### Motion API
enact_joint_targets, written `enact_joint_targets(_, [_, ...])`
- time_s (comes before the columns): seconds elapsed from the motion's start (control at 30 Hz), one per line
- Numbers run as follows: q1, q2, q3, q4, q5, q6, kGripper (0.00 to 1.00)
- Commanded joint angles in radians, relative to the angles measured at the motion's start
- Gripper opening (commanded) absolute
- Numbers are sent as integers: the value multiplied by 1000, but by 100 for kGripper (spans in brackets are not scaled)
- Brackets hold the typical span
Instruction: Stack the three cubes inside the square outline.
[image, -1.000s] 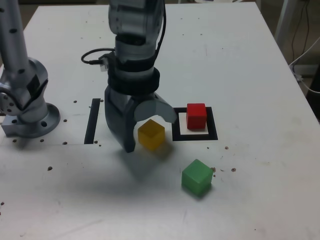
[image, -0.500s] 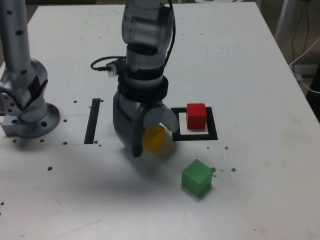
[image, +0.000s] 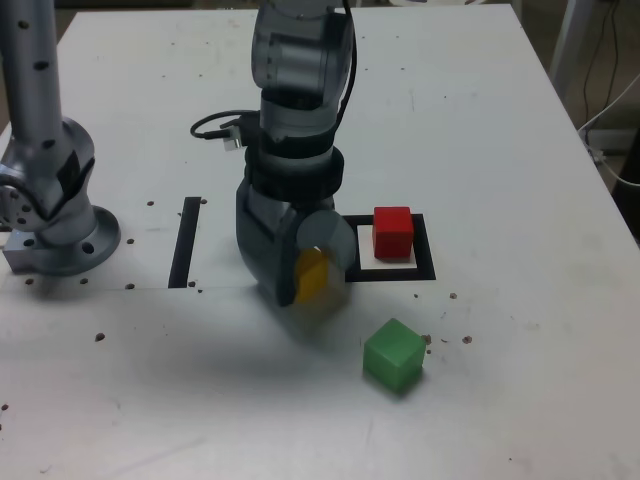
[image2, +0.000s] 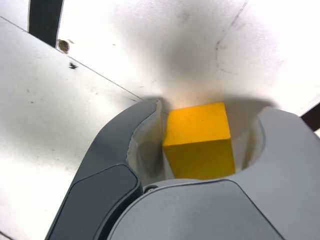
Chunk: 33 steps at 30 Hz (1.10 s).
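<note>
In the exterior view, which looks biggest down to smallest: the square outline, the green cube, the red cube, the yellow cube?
1. Square outline, clearly widest.
2. Green cube, though it is nearest the camera, so this may be nearness only.
3. Red cube.
Yellow cube: mostly hidden between the gripper jaws, so it cannot be ranked.

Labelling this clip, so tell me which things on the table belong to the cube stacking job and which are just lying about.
Job: yellow cube between the gripper jaws, red cube inside the square outline, green cube.
Lying about: straight black tape strip, second arm's base.
</note>
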Motion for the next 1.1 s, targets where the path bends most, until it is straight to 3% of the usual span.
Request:
enact_joint_targets(0.0, [1,-2,-1,-4,2,4,48])
enact_joint_targets(0.23, [1,-21,4,-5,12,7,31])
enact_joint_targets(0.53, [2,-67,-61,97,72,49,27])
enact_joint_targets(0.8, [27,-67,-220,230,94,252,27])
enact_joint_targets(1.07, [75,40,-434,350,103,489,27])
